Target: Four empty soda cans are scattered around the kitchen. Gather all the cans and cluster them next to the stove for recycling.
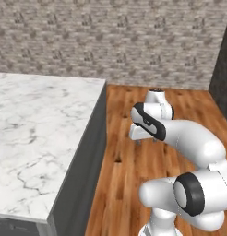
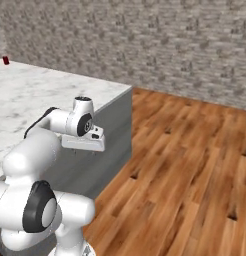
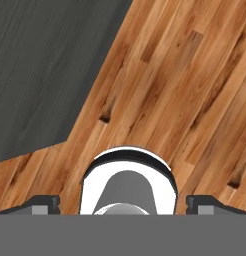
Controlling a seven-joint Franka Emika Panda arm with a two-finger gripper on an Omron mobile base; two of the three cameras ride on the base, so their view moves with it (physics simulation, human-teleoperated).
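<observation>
Gripper fingers are standing spread wide apart with nothing between them, their two dark tips rising at either side of the hand view and pointing down at the wooden floor. In the left base view the hand is hanging over the floorboards just beside the grey side panel of the marble-topped counter, apart from it. From the right base view, that same counter is running leftward and away, its near corner and vertical grey face sitting close to the hand. One small red soda can is standing upright at the far left end of the marble top, well apart from the arm and near the stone-tiled wall. Open floor is stretching wide to the right of the counter and on toward the wall. A dark vertical panel is bordering the floor at the right edge of the left base view.
</observation>
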